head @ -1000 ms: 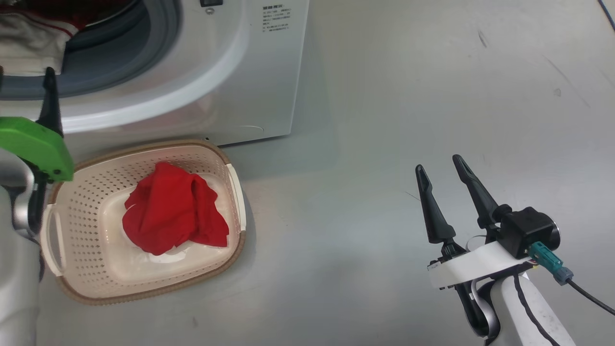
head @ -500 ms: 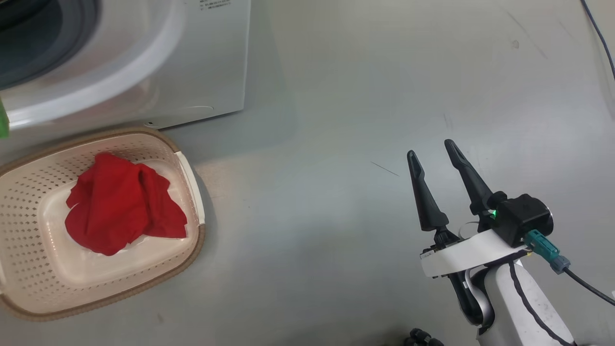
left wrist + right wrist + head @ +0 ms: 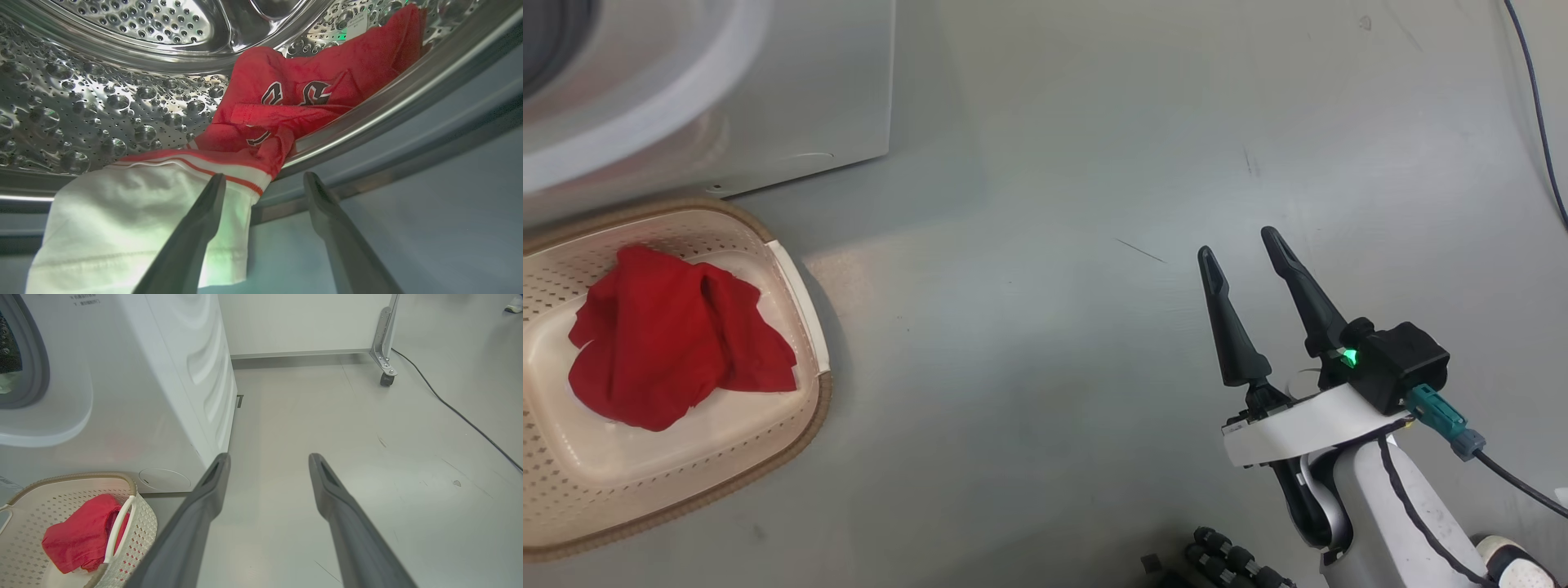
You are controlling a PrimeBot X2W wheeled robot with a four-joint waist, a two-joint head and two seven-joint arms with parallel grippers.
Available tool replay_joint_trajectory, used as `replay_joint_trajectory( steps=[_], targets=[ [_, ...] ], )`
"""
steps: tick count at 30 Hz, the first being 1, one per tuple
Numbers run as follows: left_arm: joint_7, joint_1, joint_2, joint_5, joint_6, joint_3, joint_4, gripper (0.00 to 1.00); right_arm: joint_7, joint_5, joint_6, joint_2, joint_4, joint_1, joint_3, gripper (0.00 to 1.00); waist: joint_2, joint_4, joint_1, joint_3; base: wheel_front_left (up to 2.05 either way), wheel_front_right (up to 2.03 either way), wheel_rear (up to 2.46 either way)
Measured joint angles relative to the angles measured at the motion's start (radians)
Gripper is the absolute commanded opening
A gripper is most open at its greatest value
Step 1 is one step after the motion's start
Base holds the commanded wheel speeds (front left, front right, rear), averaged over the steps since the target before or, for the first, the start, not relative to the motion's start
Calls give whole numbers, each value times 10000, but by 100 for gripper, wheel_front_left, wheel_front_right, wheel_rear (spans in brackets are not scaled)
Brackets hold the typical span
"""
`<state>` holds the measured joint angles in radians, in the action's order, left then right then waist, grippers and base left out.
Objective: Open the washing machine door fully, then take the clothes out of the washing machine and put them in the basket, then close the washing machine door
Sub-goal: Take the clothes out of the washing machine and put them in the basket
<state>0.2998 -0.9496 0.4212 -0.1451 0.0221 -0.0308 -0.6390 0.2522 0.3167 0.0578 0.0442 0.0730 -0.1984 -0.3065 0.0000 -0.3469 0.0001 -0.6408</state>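
At the mouth of the washing machine (image 3: pixel 792 82) the left claw (image 3: pixel 264 176) is held open, with nothing gripped. A white garment with red stripes (image 3: pixel 135 212) is draped over the drum (image 3: pixel 102 102) lip by one finger (contact cannot be told), and a red printed garment (image 3: pixel 310 90) is seen behind it inside. On the floor (image 3: pixel 1054 367) before the machine, the basket (image 3: pixel 805 314) is set with a red garment (image 3: pixel 662 335) in it. Well to the right, the right claw (image 3: pixel 1237 242) is held open and empty above the floor.
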Motion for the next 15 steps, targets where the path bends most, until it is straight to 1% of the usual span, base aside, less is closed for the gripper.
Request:
replay_joint_trajectory(
  steps=[2, 6, 7, 10, 11, 13, 15],
  targets=[
    [2, -148, 21, 100, -65, -2, -123, 100, 0, 0, -77, -4, -2, -5, -4, 100, 0, -35, 0, -91, 0, 0, 0],
    [84, -314, 75, 144, -98, 23, -437, 100, 0, 0, -86, -4, -23, -36, -105, 100, 0, -76, 0, -248, 0, 0, 0],
    [71, -425, 92, 144, -174, 44, -545, 100, 2, 0, -88, -4, -35, -90, -161, 100, 0, -93, 0, -319, 0, 0, 0],
    [65, -652, 138, 150, -207, 54, -617, 100, 2, 0, -90, -6, -77, -189, -198, 100, 0, -115, 0, -416, 0, 0, 0],
    [46, -732, 140, 153, -290, 56, -658, 100, 2, 0, -92, -6, -84, -200, -198, 100, 0, -120, 0, -447, 0, 0, 0],
    [-59, -815, 140, 198, -357, 52, -750, 100, 2, 0, -174, -8, -77, -201, -201, 100, 0, -126, 0, -483, 0, 0, 0],
    [-65, -921, 140, 221, -359, 48, -863, 100, 2, 0, -178, -8, -77, -201, -205, 100, 0, -132, 0, -508, 0, 0, 0]
  ],
)
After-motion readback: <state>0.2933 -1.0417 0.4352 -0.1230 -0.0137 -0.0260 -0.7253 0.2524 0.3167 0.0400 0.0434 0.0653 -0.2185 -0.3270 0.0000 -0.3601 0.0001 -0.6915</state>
